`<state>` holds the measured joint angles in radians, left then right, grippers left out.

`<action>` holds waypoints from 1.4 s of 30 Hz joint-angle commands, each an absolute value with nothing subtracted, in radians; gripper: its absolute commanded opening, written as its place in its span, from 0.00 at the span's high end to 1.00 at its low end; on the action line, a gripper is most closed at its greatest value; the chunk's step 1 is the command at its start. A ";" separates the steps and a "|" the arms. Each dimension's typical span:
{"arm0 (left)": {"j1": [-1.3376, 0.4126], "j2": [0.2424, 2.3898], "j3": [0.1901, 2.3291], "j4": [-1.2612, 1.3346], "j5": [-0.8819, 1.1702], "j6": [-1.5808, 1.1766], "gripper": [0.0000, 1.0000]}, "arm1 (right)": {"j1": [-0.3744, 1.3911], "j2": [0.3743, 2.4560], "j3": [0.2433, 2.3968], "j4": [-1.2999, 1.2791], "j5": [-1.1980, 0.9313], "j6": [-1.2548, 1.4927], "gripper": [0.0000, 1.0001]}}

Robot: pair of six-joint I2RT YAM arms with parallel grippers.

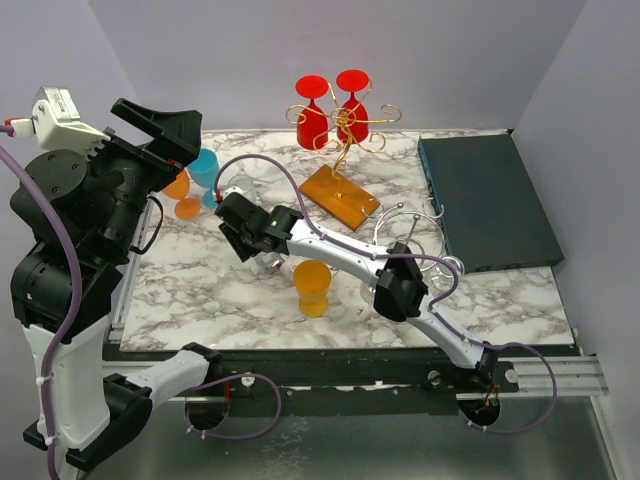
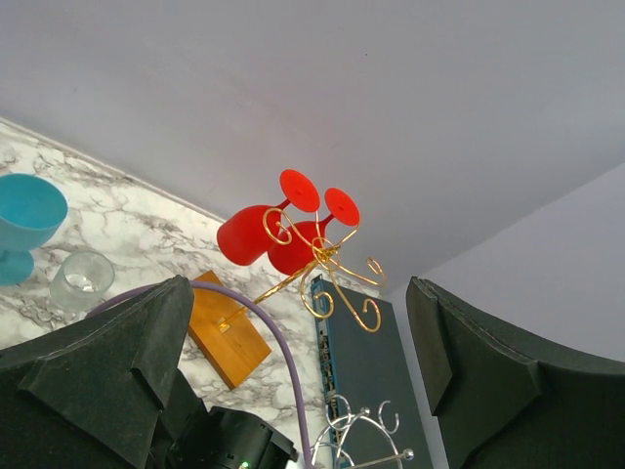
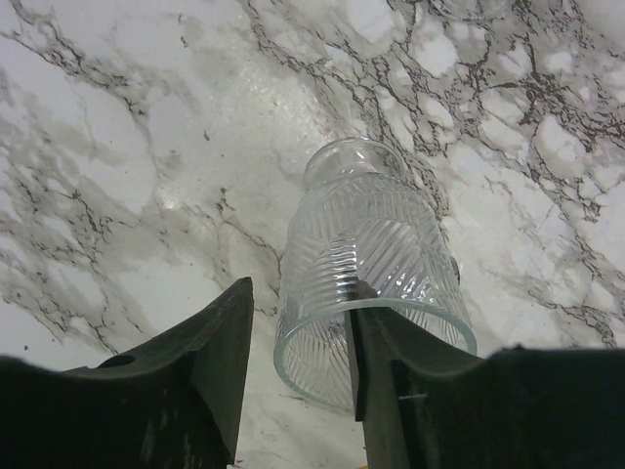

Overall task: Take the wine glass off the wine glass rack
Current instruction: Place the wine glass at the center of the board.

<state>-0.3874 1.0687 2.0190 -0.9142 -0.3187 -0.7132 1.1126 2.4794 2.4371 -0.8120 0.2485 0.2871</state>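
Two red wine glasses (image 1: 312, 125) hung bowl-down on the rack (image 1: 345, 140), ahead and right of your right pincer (image 3: 301, 293) | its jaws stood apart, astride a clear glass (image 3: 371, 244) wall | your left pincer (image 2: 298, 322) gaped, facing them.

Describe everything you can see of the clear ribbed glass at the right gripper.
Transparent and colourless, the clear ribbed glass has diagonal ribs round its bowl, a smooth open rim and a narrower rounded far end; no stem shows. It looks empty. It sits on the white marble tabletop, mouth toward the wrist camera, narrow end down. The right gripper straddles its rim: one finger reaches inside the bowl, the other stands outside with a gap to the wall. Whether the inner finger touches it is unclear.
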 commanded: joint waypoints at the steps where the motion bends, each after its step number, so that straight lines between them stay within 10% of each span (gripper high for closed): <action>1: -0.385 1.069 2.016 -0.899 -0.297 -0.712 0.01 | 1.120 2.442 2.448 -0.788 0.277 0.278 0.47; 42: -0.385 1.058 2.006 -0.900 -0.285 -0.718 0.01 | 1.120 2.474 2.449 -0.667 0.304 0.249 0.29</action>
<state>-0.3874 1.0657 2.0125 -0.9138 -0.3031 -0.7143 1.1130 2.4794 2.4374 -0.6777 0.2813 0.2535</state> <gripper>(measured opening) 0.987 0.708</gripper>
